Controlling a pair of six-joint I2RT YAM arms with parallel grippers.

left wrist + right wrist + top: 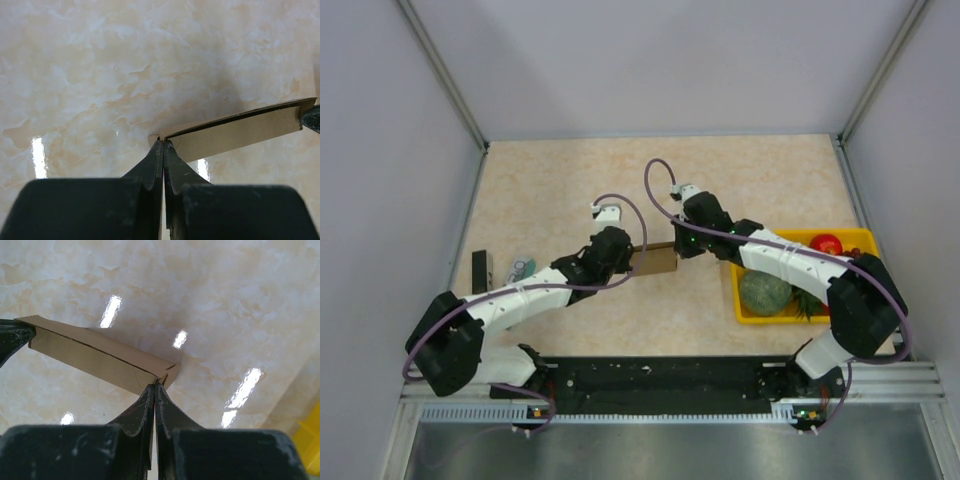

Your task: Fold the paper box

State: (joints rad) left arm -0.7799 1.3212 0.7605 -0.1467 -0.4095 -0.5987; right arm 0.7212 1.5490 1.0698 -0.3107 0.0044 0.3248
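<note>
Cardboard box (657, 259) is pinched at both ends, left gripper (163, 146) and right gripper (156, 388) each clamped tight on a corner, guessing so it hangs steady for creasing.

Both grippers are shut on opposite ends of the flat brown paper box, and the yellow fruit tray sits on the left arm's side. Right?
Wrong side: the top external view shows the yellow fruit tray on the right arm's side. The rest stands: left gripper and right gripper are each shut on an end of the paper box.
</note>
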